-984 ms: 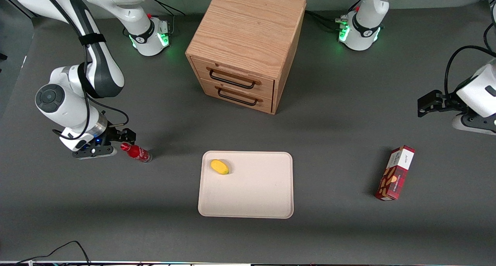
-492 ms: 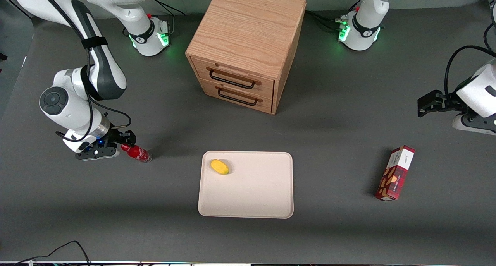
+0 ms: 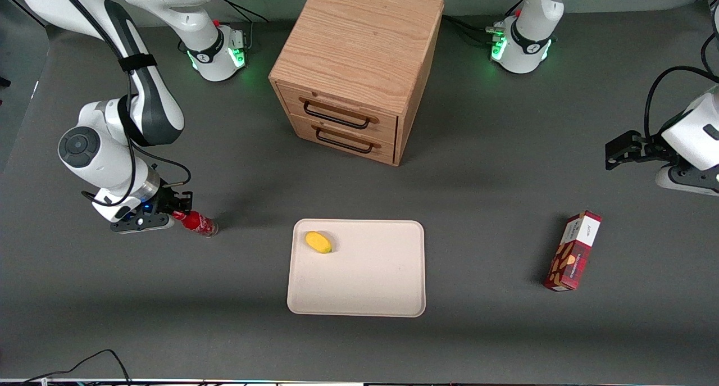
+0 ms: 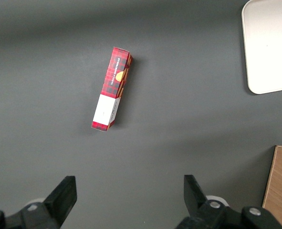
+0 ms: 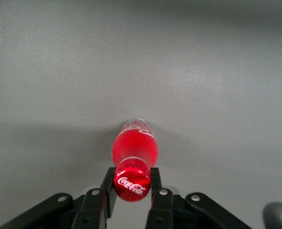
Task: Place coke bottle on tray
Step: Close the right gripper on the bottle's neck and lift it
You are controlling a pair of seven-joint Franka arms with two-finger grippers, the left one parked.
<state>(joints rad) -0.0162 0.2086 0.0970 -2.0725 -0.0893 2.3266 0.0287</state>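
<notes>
The hand [image 5: 132, 183] grips the neck of the coke bottle [image 3: 195, 222], upright on the counter [image 3: 483, 217], well apart from the tray [image 3: 365, 285].

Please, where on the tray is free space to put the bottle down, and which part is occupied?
The gripper, shut on the coke bottle, is toward the working arm's end of the table. On the tray, only the corner nearest the bottle and cabinet is occupied, by a yellow fruit. The middle, the edge nearest the camera and the side toward the box are bare.
</notes>
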